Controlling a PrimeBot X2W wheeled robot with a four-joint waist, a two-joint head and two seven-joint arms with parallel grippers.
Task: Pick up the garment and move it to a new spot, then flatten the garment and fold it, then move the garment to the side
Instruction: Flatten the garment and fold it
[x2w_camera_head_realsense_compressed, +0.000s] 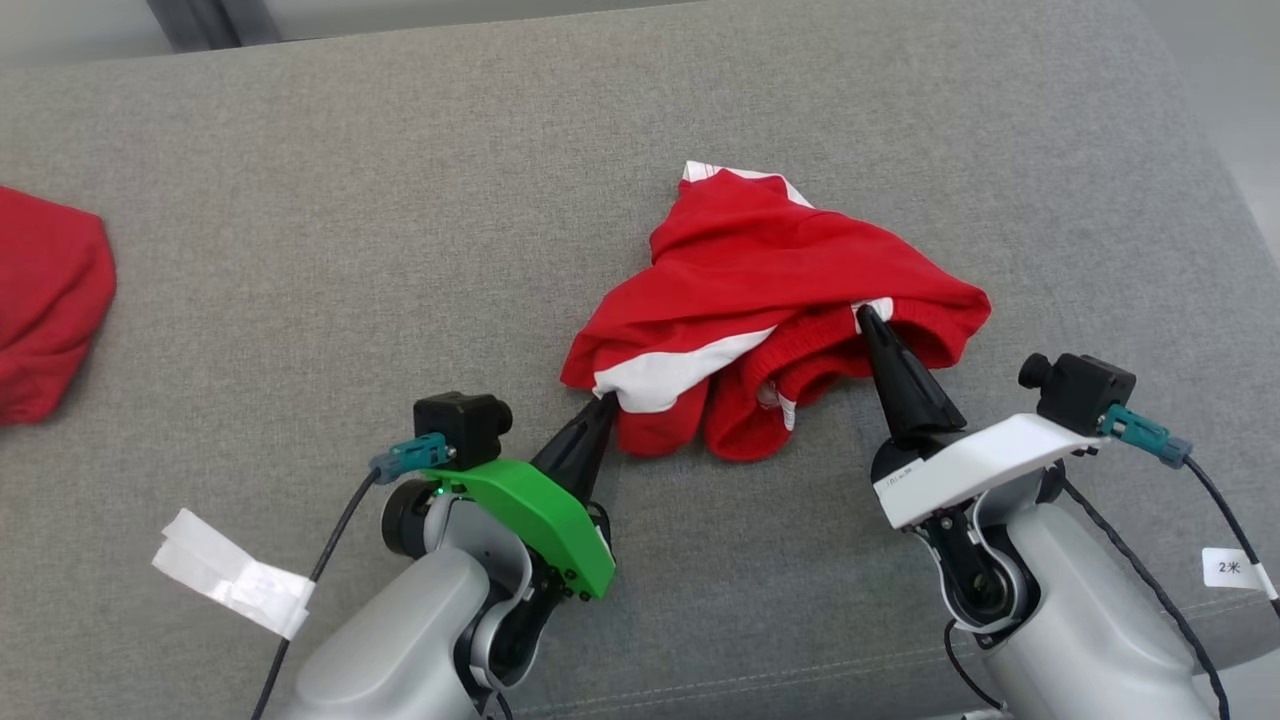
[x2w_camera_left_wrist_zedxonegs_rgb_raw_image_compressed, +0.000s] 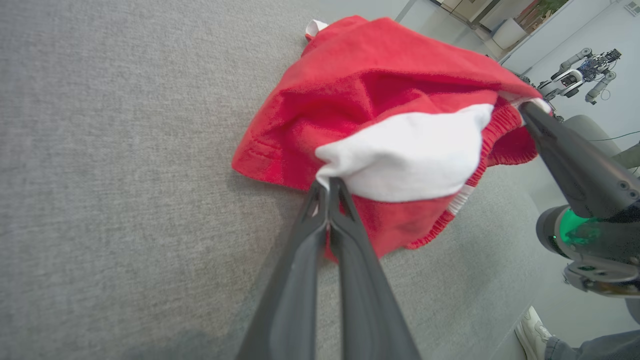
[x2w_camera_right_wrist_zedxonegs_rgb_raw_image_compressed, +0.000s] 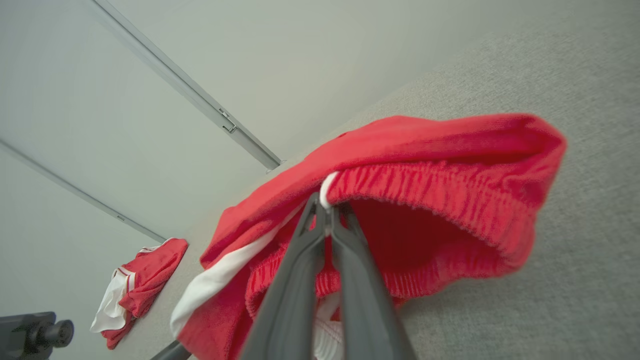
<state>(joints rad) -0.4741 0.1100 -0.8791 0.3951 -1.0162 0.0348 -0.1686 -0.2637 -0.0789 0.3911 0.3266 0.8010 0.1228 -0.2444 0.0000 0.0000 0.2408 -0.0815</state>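
The garment (x2w_camera_head_realsense_compressed: 760, 290) is a crumpled pair of red shorts with white side panels, lying mid-surface on the grey cushion (x2w_camera_head_realsense_compressed: 400, 250). My left gripper (x2w_camera_head_realsense_compressed: 605, 402) is shut on its near-left white edge; the left wrist view shows the fingers pinched together at the white patch of the garment (x2w_camera_left_wrist_zedxonegs_rgb_raw_image_compressed: 410, 150), tips of the left gripper (x2w_camera_left_wrist_zedxonegs_rgb_raw_image_compressed: 329, 182) against the cloth. My right gripper (x2w_camera_head_realsense_compressed: 865, 315) is shut on the elastic waistband at the garment's right; in the right wrist view the right gripper (x2w_camera_right_wrist_zedxonegs_rgb_raw_image_compressed: 325, 202) nips the ribbed red band of the garment (x2w_camera_right_wrist_zedxonegs_rgb_raw_image_compressed: 425, 190), which is lifted slightly.
A second red garment (x2w_camera_head_realsense_compressed: 45, 300) lies at the cushion's far left edge, seen also as the second garment (x2w_camera_right_wrist_zedxonegs_rgb_raw_image_compressed: 135, 290) in the right wrist view. A white tag (x2w_camera_head_realsense_compressed: 235, 575) hangs on my left arm's cable. A person's shoe (x2w_camera_left_wrist_zedxonegs_rgb_raw_image_compressed: 530, 327) and another robot (x2w_camera_left_wrist_zedxonegs_rgb_raw_image_compressed: 575, 75) stand beyond the cushion.
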